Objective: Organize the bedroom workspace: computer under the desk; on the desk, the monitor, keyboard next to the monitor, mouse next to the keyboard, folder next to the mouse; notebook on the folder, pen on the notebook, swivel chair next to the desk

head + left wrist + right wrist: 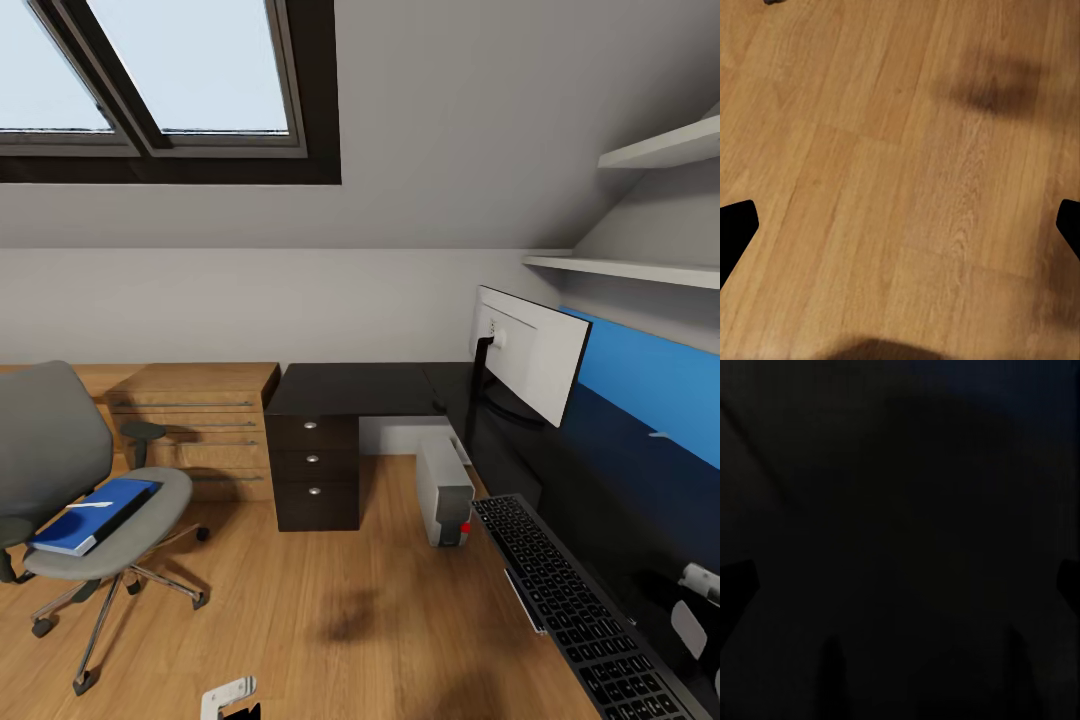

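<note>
Folder (pixel 92 514) parked on swivel chair (pixel 95 500), awaiting pickup; keyboard (pixel 585 610) on desk (pixel 360 388) already. Both grippers spread wide, holding nothing.

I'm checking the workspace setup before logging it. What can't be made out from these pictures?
- Keyboard: near end cut off by the head view's bottom edge.
- Items on the folder: a white thing lies on it, too small to identify.
- Right wrist view: almost black, nothing identifiable.
- Computer: rear part hidden under the desk.

head view looks out across the room, with the desk at the right; left wrist faces the floor (pixel 900 180) closely; right wrist sees darkness.
</note>
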Robot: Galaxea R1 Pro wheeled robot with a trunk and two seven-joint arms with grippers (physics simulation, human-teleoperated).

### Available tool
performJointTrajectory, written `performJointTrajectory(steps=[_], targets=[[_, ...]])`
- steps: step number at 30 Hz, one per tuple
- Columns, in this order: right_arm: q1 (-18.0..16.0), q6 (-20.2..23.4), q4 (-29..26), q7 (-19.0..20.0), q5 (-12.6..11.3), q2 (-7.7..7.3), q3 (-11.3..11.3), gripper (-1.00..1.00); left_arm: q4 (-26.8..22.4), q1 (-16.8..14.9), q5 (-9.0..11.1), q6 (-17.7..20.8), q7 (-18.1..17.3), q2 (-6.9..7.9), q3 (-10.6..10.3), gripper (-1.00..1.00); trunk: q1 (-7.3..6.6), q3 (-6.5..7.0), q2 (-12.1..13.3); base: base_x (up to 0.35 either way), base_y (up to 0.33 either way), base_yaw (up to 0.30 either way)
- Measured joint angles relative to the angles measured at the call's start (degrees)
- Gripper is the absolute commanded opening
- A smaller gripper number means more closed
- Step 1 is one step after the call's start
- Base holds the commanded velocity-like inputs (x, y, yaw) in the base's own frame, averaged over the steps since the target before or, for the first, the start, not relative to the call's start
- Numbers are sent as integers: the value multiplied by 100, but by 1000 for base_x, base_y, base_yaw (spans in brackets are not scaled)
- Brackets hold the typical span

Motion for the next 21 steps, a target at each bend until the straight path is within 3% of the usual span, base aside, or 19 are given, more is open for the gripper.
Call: performJointTrajectory(steps=[5,11,15,18,21], targets=[[-1,2,-452,17,12,32,7,100,5,0,0,0,-3,-1,0,100,0,0,0,0,0,0],[0,49,-1201,55,19,354,156,100,10,0,1,-2,-3,-3,0,100,0,0,0,0,0,0],[0,245,-1983,52,35,784,302,100,11,0,6,-7,-19,-2,0,100,0,0,0,0,0,0],[1,706,-2603,46,143,1171,375,100,8,-1,4,-9,-28,-4,0,100,0,0,0,0,0,0],[1,953,-2784,45,266,1329,393,100,7,0,2,-9,-33,-7,0,100,0,0,0,0,0,0]])
